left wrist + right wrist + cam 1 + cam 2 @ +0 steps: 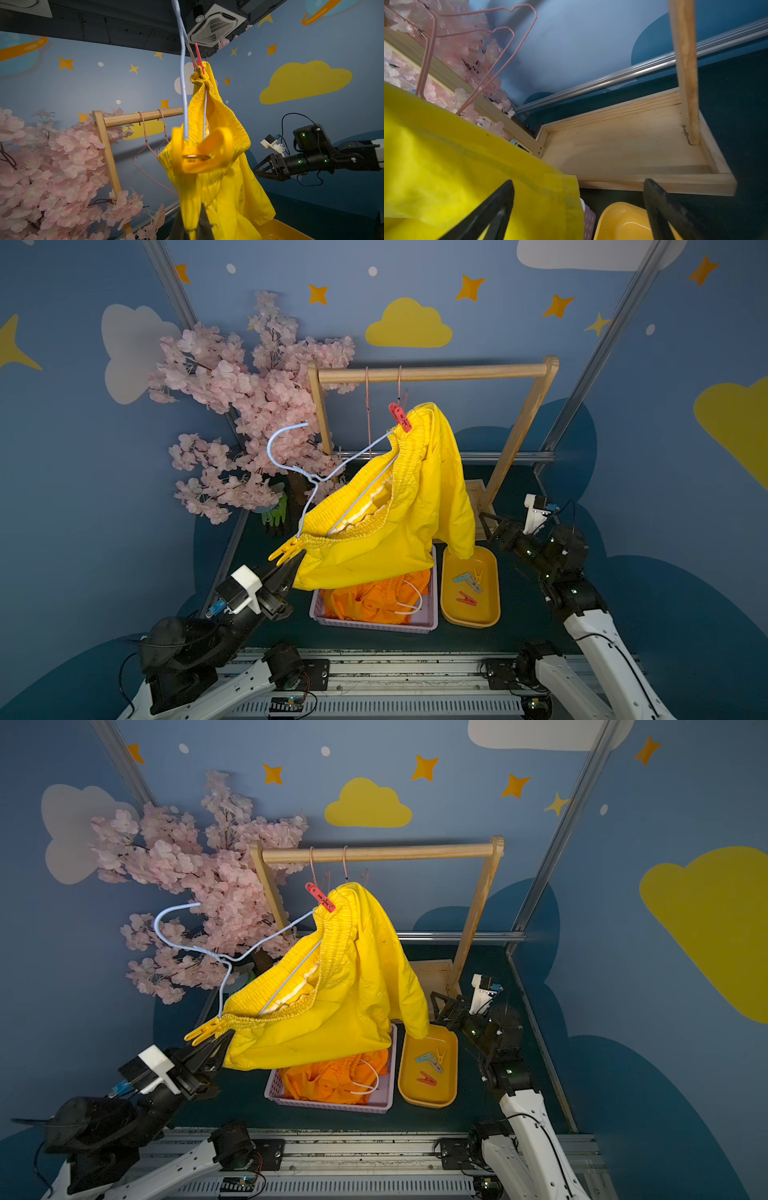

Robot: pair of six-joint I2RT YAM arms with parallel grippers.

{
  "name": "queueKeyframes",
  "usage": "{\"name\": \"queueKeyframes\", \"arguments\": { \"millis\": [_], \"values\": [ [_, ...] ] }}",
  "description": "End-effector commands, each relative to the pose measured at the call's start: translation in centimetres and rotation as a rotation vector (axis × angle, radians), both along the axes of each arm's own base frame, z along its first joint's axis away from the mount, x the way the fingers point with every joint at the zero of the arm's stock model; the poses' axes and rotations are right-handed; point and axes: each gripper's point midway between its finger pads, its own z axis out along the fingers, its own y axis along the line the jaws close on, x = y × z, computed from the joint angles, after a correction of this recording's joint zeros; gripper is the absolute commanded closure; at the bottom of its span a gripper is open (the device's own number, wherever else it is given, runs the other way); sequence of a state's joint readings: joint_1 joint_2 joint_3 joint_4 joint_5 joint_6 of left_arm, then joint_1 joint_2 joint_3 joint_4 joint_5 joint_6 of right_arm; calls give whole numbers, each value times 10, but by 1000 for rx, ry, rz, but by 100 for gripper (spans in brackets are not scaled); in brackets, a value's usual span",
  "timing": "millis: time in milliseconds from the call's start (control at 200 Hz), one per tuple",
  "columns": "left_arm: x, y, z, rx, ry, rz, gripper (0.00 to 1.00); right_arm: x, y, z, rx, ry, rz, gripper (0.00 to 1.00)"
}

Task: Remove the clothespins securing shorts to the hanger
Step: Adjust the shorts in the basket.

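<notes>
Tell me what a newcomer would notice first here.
The yellow shorts dominate mid-scene, stretched on a tilted blue hanger, pinned by a red clothespin at the top corner and a yellow clothespin at the lower one. The left gripper pinches the fabric beside that yellow one.

You can count six clothespins [400, 417], one pair of yellow shorts [395, 531], one blue hanger [314, 479], two pink hangers [426, 62], one basket [374, 624] and one tray [451, 593].

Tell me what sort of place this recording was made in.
Probably a staged robot cell dressed as a child's laundry corner: aluminium frame posts, blue walls painted with clouds and stars, a small wooden clothes rail and an artificial blossom tree.
</notes>
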State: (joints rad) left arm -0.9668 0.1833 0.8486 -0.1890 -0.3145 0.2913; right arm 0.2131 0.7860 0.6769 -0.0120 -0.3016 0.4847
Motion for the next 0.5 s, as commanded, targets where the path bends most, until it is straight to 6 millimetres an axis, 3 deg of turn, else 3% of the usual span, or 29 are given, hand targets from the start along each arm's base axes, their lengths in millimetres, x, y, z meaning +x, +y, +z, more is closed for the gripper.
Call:
{"name": "queueKeyframes", "arguments": {
  "millis": [0, 160, 355, 496],
  "values": [
    [-12, 18, 20, -96, -46, -3, 97, 4, 25, 15, -19, -56, 47, 4],
    [-13, 14, 13, -47, -29, -23, 97, 5, 73, -1, -45, -34, 140, 4],
    [-13, -6, 0, 59, 33, -86, 97, -2, 138, -27, -105, -6, 283, 4],
    [3, -28, -27, 163, 123, -85, 97, -10, 182, -46, -100, 37, 402, 4]
  ]
}}
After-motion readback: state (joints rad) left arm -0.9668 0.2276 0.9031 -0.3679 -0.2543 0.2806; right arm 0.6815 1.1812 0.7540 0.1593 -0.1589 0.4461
